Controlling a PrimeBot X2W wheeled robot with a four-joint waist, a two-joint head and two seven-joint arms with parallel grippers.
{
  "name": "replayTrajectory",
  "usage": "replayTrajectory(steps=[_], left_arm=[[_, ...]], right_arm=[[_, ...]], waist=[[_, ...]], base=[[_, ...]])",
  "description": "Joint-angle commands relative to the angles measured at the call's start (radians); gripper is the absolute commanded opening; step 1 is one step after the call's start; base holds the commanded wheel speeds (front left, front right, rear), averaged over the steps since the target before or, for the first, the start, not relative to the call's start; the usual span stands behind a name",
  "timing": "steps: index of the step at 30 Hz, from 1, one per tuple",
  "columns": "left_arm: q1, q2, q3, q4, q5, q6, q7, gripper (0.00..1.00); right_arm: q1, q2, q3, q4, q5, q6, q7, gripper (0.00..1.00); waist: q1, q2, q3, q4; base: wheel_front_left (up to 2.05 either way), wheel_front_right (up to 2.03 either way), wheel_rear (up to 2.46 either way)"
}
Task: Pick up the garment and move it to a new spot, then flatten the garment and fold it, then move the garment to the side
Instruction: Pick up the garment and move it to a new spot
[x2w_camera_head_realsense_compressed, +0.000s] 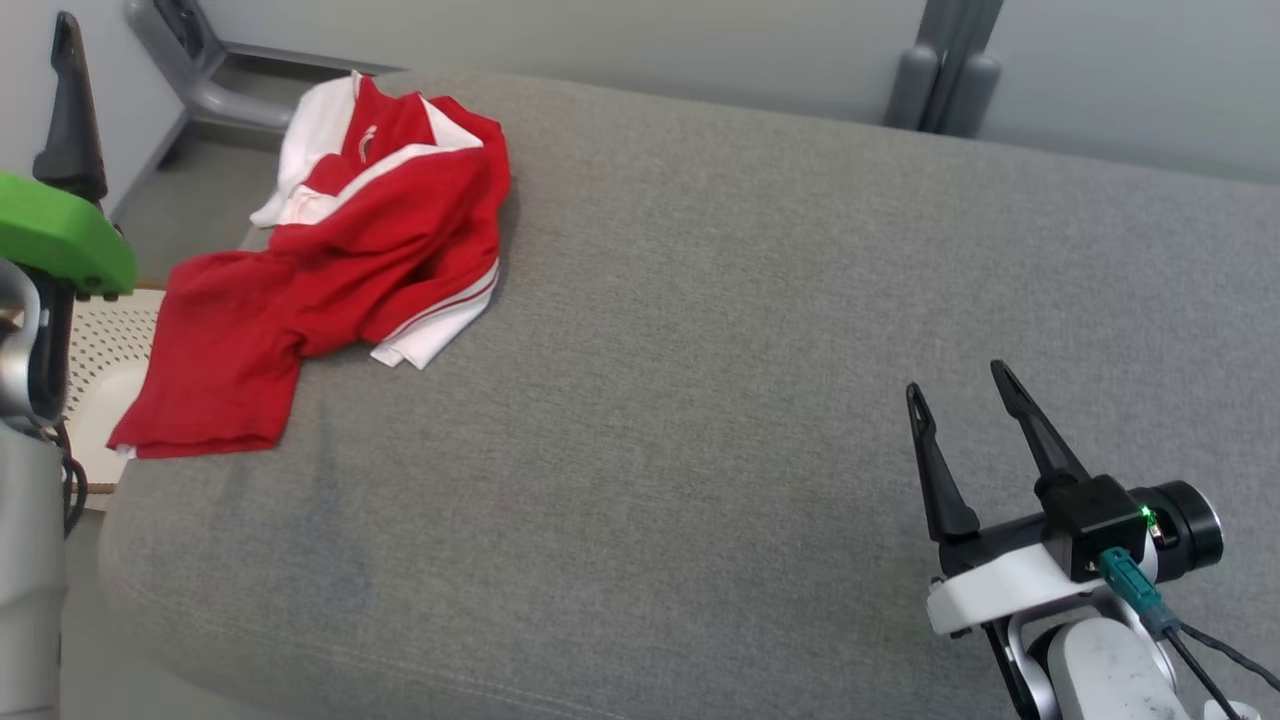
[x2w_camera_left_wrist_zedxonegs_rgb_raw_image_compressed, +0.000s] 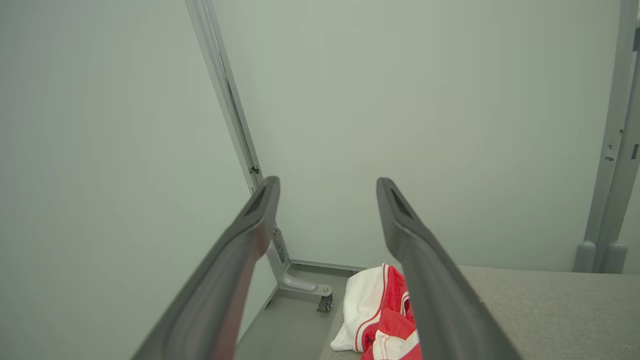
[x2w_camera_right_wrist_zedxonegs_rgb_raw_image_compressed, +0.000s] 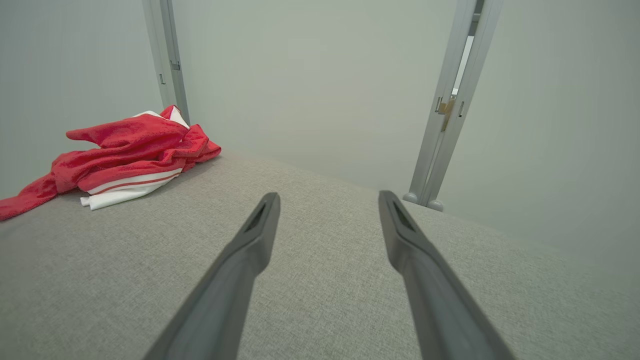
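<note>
Garment (x2w_camera_head_realsense_compressed: 330, 260) lies crumpled near the left gripper (x2w_camera_left_wrist_zedxonegs_rgb_raw_image_compressed: 327, 182), well apart from the right gripper (x2w_camera_head_realsense_compressed: 957, 379); both wide open, empty

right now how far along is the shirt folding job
Nothing looks done: the shirt lies crumpled at the left end of the cushion. Nothing is in hand: the left gripper and right gripper are open, empty, away from it. Pickup, flattening, folding and moving aside all remain.

Left gripper (x2w_camera_left_wrist_zedxonegs_rgb_raw_image_compressed: 327, 187) with fingers spread apart and empty, before a pale wall (x2w_camera_left_wrist_zedxonegs_rgb_raw_image_compressed: 400, 100); crumpled red-and-white garment (x2w_camera_left_wrist_zedxonegs_rgb_raw_image_compressed: 385, 315) at the grey cushion's (x2w_camera_left_wrist_zedxonegs_rgb_raw_image_compressed: 550, 310) edge below.
</note>
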Motion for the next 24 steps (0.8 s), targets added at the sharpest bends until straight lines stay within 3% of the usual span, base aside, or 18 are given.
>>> replayTrajectory(steps=[1,6,14,21,22,23,24], left_arm=[[-0.036,0.006,-0.012,0.038,-0.015,-0.01,0.023,1.0],[-0.14,0.03,-0.056,0.21,-0.056,-0.025,0.119,1.0],[-0.174,0.035,-0.196,0.392,-0.152,-0.031,0.212,1.0],[-0.215,0.085,-0.232,0.498,-0.18,-0.031,0.159,1.0],[-0.223,0.09,-0.237,0.511,-0.181,-0.031,0.151,0.8],[-0.23,0.091,-0.245,0.524,-0.187,-0.031,0.145,0.46],[-0.233,0.088,-0.253,0.534,-0.196,-0.031,0.144,0.39]], right_arm=[[-0.021,-0.004,0.001,-0.006,-0.012,-0.001,-0.004,1.0],[-0.062,-0.005,0.003,-0.013,-0.036,-0.001,-0.004,1.0],[-0.081,-0.004,-0.017,-0.011,-0.053,-0.001,-0.004,1.0],[-0.095,-0.004,-0.015,-0.01,-0.044,-0.001,-0.004,1.0],[-0.097,-0.004,-0.013,-0.007,-0.043,-0.001,-0.004,1.0],[-0.097,-0.004,-0.009,-0.003,-0.043,-0.001,-0.004,1.0],[-0.098,-0.004,-0.005,0.0,-0.041,-0.001,-0.004,1.0]], waist=[[0.0,0.0,0.133,-0.101],[0.0,0.0,0.232,-0.15],[0.0,0.0,0.32,-0.174],[0.0,0.0,0.343,-0.179],[0.0,0.0,0.343,-0.178],[0.0,0.0,0.341,-0.178],[0.0,0.0,0.338,-0.177]], base=[[0.0,0.0,0.0],[0.0,0.0,0.0],[0.0,0.0,0.0],[0.0,0.0,0.0],[0.0,0.0,0.0],[0.0,0.0,0.0],[0.0,0.0,0.0]])
